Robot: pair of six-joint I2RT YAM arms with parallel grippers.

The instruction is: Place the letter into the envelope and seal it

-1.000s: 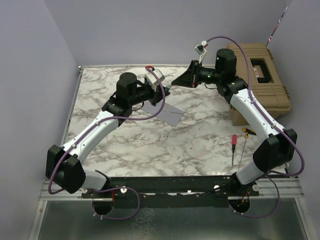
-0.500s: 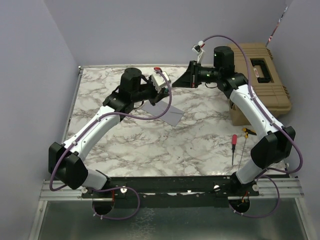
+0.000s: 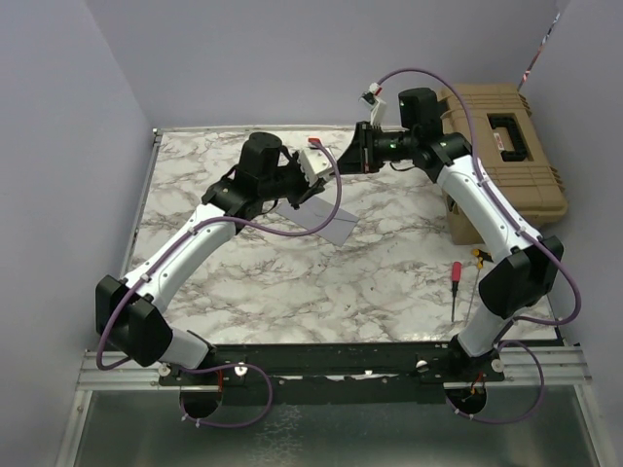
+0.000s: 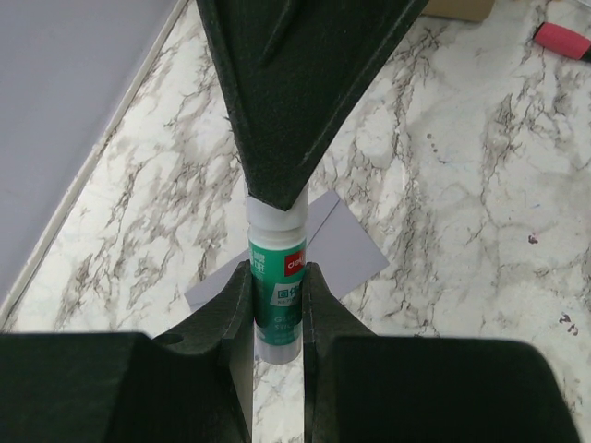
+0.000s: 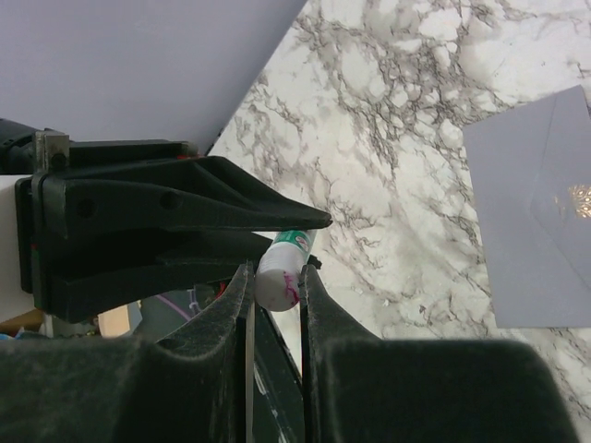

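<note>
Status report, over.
Left gripper and right gripper both shut on glue stick, off the table. Envelope lies flat below. Letter not in view.

1. A desk (image 3: pixel 292 282) with a white top veined in grey marble fills the middle of the top view.
2. Plain lavender-grey walls (image 3: pixel 58 146) stand at its left and far sides.
3. A tan hard case (image 3: pixel 516 146) with a black handle sits at the far right.
4. A red-handled screwdriver (image 3: pixel 454 277) lies near the right edge.
5. A metal rail (image 3: pixel 331 365) runs along the near edge.
6. The light is even and the shadows are soft.
</note>
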